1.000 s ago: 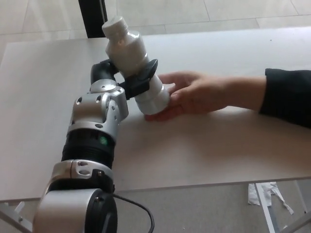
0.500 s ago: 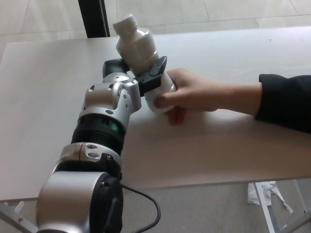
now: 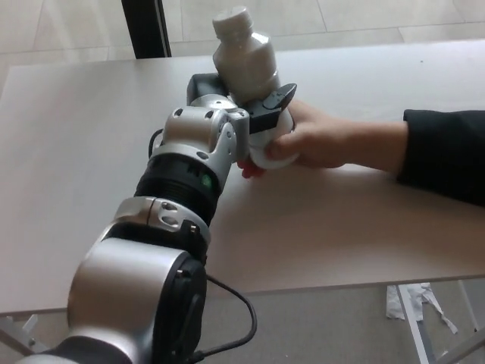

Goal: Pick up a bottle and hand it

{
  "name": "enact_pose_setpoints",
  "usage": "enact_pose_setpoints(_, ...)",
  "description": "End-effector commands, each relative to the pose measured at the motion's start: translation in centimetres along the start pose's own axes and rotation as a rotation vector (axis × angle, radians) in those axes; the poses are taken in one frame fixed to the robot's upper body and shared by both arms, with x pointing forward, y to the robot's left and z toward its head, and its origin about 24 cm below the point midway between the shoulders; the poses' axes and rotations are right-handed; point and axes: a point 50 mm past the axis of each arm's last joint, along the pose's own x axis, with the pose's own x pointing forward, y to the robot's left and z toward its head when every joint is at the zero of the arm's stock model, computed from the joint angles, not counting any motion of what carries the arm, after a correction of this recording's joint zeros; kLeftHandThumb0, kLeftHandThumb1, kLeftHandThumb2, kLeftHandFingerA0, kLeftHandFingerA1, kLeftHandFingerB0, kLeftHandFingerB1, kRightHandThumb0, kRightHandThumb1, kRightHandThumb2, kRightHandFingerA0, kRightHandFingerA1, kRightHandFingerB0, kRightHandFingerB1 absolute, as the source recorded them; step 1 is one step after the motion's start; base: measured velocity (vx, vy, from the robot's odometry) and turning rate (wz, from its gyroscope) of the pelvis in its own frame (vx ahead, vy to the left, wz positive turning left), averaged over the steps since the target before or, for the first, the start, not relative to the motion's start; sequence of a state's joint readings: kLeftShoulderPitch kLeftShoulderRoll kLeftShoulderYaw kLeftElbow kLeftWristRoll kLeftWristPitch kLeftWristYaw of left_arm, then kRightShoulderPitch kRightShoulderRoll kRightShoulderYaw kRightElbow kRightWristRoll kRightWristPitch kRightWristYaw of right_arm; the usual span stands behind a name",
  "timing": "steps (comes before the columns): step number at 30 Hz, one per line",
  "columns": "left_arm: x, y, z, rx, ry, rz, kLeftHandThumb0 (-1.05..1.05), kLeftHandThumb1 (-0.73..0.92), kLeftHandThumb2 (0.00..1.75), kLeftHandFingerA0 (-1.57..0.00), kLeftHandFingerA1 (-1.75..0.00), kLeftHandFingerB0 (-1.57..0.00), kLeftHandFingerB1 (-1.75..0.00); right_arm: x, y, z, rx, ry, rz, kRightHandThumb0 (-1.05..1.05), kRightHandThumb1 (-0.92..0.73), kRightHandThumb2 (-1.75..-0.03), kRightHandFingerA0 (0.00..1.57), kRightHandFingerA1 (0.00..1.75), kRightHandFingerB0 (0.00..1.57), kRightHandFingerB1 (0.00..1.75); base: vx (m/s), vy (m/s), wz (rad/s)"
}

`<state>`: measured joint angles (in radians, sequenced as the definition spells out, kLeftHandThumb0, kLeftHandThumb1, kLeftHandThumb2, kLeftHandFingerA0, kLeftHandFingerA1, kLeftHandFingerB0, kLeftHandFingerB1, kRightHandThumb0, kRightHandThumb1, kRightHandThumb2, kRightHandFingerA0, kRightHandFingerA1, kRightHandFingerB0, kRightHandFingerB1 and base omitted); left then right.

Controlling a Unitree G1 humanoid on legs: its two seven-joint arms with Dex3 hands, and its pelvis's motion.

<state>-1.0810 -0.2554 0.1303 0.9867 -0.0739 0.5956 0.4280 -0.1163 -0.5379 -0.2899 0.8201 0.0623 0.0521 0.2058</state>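
The left hand (image 3: 254, 114) is clamped on the white bottle (image 3: 246, 64) near the table's (image 3: 76, 114) far edge; a person's hand (image 3: 322, 140) grips its bottom

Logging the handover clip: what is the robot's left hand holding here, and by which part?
The left hand holds the white bottle around its middle, cap up. A person's hand already grips the bottle's lower end; the right hand is out of view.
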Motion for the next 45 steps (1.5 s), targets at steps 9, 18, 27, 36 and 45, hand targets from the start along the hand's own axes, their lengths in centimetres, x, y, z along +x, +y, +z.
enact_pose_setpoints(9, -2.0, -0.6, 0.0, 0.393, -0.127, -0.262, -0.76, 0.43, 0.83, -0.01, -0.41, 0.0, -0.08, 0.2, -0.8, 2.6, 0.04, -0.123, -0.014, -0.67, -0.56, -0.62, 0.92, 1.56, 0.38, 0.51, 0.0, 0.0, 0.0)
enact_pose_setpoints(18, -6.3, 9.1, 2.1, 0.442, -0.36, -0.243, -0.85, 0.48, 0.83, 0.0, -0.21, 0.0, 0.0, -0.2, -1.1, 0.9, 0.043, -0.077, -0.02, -0.69, -0.44, -0.92, 1.14, 1.36, 0.34, 0.59, 0.0, 0.0, 0.0)
enact_pose_setpoints(27, -12.5, 20.1, 0.8, 0.425, -0.45, -0.162, -0.89, 0.5, 0.86, 0.0, -0.16, 0.0, 0.0, -0.7, -2.3, -0.6, 0.043, -0.027, -0.063, -0.71, -0.46, -0.92, 1.15, 1.38, 0.34, 0.6, 0.0, 0.0, 0.0)
enact_pose_setpoints(36, -19.7, 34.2, -5.0, 0.247, -0.381, 0.34, -0.81, 0.48, 0.75, -0.01, -0.53, -0.01, -0.2, -1.6, -3.5, -2.1, 0.043, 0.014, -0.082, -0.76, -0.49, -0.91, 0.97, 1.33, 0.3, 0.55, 0.0, 0.0, 0.0)
enact_pose_setpoints(45, -26.7, 45.0, -14.9, -0.122, -0.204, 0.761, -0.83, 0.49, 0.89, 0.0, -0.59, -0.01, -0.43, -1.9, -4.3, -2.7, 0.077, 0.01, -0.086, -0.75, -0.47, -0.9, 1.05, 1.34, 0.33, 0.57, 0.0, 0.0, 0.0)
